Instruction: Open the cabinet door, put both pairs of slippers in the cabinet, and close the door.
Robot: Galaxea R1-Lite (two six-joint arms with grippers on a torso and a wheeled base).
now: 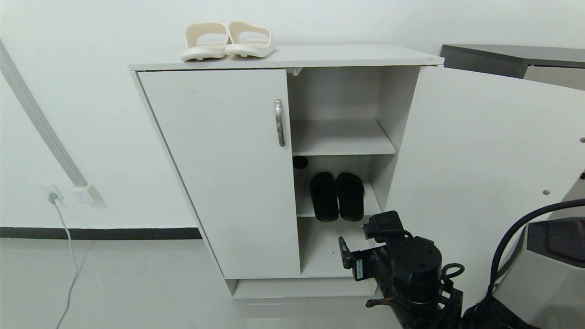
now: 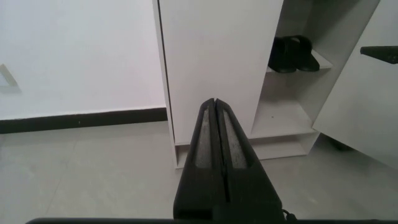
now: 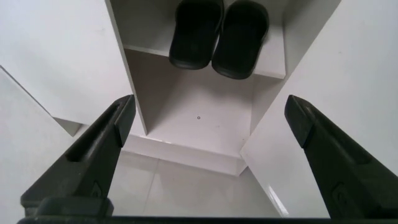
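A white cabinet (image 1: 283, 57) stands against the wall with its right door (image 1: 484, 178) swung wide and its left door (image 1: 224, 169) closed. A black pair of slippers (image 1: 337, 196) lies on the middle shelf; the right wrist view shows the black slippers (image 3: 219, 34) just above the bottom compartment. A cream pair of slippers (image 1: 227, 41) sits on the cabinet's top at the left. My right gripper (image 1: 358, 244) is open and empty, low in front of the open compartment, below the black pair. My left gripper (image 2: 214, 109) is shut, empty, held back from the cabinet above the floor.
The upper shelf (image 1: 340, 137) and the bottom compartment floor (image 3: 199, 118) are bare. A metal handle (image 1: 279, 122) is on the closed left door. A grey unit (image 1: 516, 59) stands behind the open door at the right. A wall socket and cable (image 1: 59, 205) are at the left.
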